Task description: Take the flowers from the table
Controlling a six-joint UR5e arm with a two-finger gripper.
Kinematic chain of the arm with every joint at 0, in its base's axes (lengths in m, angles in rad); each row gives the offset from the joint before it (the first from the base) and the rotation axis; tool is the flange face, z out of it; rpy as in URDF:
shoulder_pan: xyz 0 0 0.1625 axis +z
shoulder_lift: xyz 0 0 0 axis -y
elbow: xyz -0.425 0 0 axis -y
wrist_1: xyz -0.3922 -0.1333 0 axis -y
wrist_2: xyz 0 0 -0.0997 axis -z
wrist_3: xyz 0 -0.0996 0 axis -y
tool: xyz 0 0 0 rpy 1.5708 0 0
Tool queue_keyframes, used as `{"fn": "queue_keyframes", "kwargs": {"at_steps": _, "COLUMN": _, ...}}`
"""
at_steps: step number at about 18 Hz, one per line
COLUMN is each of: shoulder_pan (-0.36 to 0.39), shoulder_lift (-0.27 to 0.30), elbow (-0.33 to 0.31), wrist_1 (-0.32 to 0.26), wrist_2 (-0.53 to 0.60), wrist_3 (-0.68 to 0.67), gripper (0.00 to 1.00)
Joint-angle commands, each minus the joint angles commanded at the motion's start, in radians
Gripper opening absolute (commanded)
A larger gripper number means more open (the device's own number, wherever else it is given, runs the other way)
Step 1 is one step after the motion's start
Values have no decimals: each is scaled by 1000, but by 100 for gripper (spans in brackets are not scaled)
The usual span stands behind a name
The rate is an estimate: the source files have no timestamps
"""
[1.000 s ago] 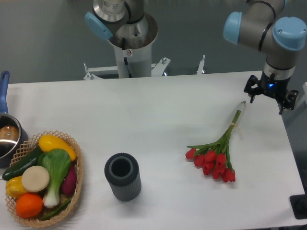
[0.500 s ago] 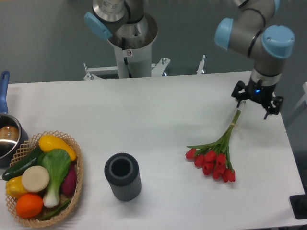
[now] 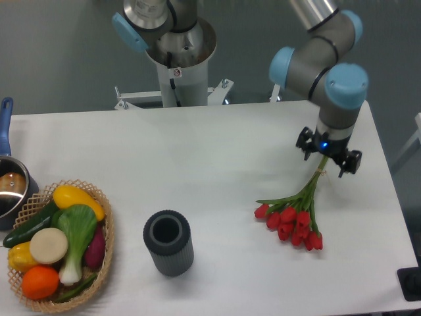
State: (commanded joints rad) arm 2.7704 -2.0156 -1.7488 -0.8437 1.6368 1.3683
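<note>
The flowers, a tied bunch of red tulips with long green stems, lie on the white table at the right, heads toward the front and stems pointing back right. My gripper hangs over the upper end of the stems, which it hides. Its two dark fingers stand spread, one on each side of the stems. It is open and holds nothing.
A dark ribbed cylindrical vase stands at the front centre. A wicker basket with vegetables and fruit sits at the front left. A pot with a blue handle is at the left edge. The robot base stands behind the table.
The gripper has moved left and toward the front, from beyond the stem tips near the right edge to over the upper stems. The flowers have not moved.
</note>
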Motion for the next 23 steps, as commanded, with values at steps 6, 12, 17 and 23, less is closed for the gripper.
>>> {"fn": "queue_keyframes", "kwargs": {"at_steps": 6, "shoulder_pan": -41, "shoulder_lift": -44, "elbow": 38, "wrist_1": 0, "wrist_2": 2, "wrist_3": -73, "gripper": 100}}
{"fn": "queue_keyframes", "kwargs": {"at_steps": 12, "shoulder_pan": -72, "shoulder_lift": -69, "elbow": 55, "wrist_1": 2, "wrist_2": 5, "wrist_3": -112, "gripper": 100}}
{"fn": "queue_keyframes", "kwargs": {"at_steps": 17, "shoulder_pan": -87, "shoulder_lift": -91, "elbow": 69, "wrist_1": -3, "wrist_2": 8, "wrist_3": -106, "gripper": 87}}
{"fn": "queue_keyframes", "kwargs": {"at_steps": 23, "shoulder_pan": -115, "shoulder_lift": -78, "elbow": 75, "wrist_1": -6, "wrist_2": 89, "wrist_3": -137, "gripper": 0}}
